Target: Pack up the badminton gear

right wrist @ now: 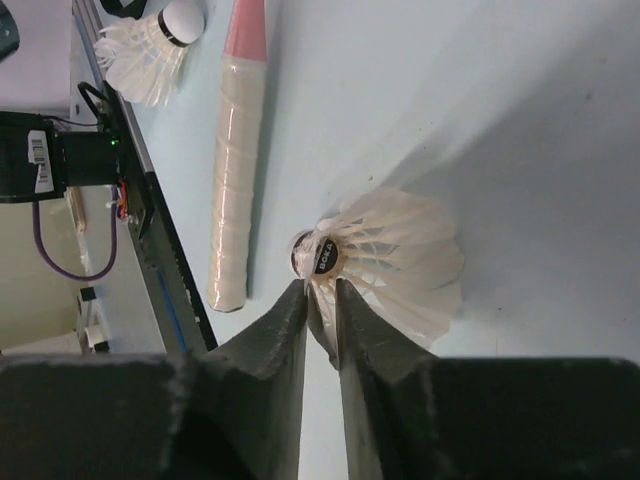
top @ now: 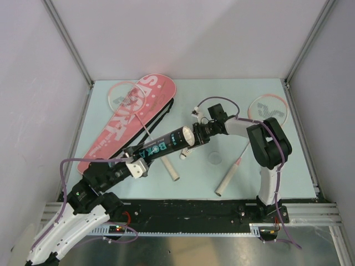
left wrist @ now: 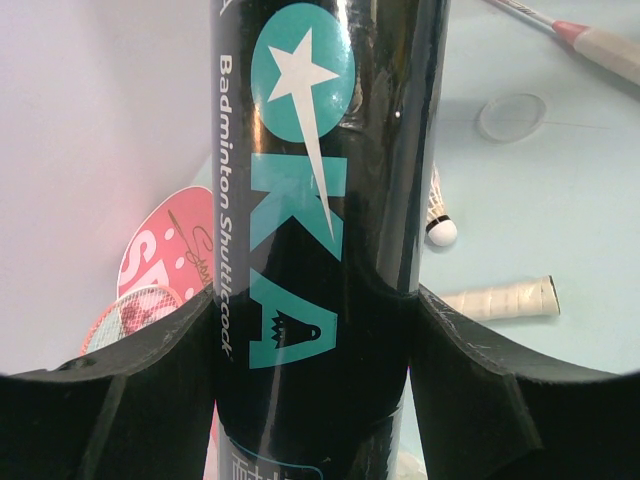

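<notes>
Overhead looking down, wrist views close, sharing shuttlecock (left wrist: pixel 437 215)

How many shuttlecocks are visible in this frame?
2. One shuttlecock is pinched in the right end effector; the other lies on the table near a racket handle. The tube may hide more.

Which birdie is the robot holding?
The shuttlecock pinched by its feathers in the right gripper. The other shuttlecock lies loose on the table beside a racket handle.
</notes>
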`<state>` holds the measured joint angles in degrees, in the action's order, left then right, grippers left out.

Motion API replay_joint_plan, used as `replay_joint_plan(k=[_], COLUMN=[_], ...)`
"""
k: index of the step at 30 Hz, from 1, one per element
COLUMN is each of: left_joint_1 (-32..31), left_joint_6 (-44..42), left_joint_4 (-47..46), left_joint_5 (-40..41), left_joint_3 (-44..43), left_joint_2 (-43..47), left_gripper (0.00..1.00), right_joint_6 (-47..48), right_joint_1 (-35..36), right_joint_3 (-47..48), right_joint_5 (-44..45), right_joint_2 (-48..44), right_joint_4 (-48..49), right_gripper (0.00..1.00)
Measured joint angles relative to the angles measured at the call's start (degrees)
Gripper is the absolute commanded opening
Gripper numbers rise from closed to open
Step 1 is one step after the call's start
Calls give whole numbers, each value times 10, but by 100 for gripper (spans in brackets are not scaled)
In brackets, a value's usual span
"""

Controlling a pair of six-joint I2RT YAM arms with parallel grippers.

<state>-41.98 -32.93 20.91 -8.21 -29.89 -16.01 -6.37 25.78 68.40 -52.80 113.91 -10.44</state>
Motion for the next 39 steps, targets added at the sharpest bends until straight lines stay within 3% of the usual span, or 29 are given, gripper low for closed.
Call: replay_joint_plan(k=[3, 10, 20, 29, 39], left_joint_1=[0, 0, 0, 0, 0], left_joint_6=[0, 1, 19, 29, 30], left_joint_4=[0, -1, -2, -2, -1], left_joint_5=[0, 3, 37, 37, 24], left_joint_3=[1, 1, 1, 1, 1], left_joint_2=[0, -4, -29, -49, -53], left_gripper=[0, 0, 0, 0, 0], right_joint_6=[-3, -47, -97, -94, -88], right_joint_1=[-2, -19, -35, -7, 49], right_joint_3=[-1, -34, -45, -45, -45], right_joint_5=[-8, -19, 75, 175, 195], right_joint_2=[-2, -78, -359, -583, -601], right_joint_4=[-11, -9, -15, -22, -35], right_gripper=[2, 0, 0, 0, 0])
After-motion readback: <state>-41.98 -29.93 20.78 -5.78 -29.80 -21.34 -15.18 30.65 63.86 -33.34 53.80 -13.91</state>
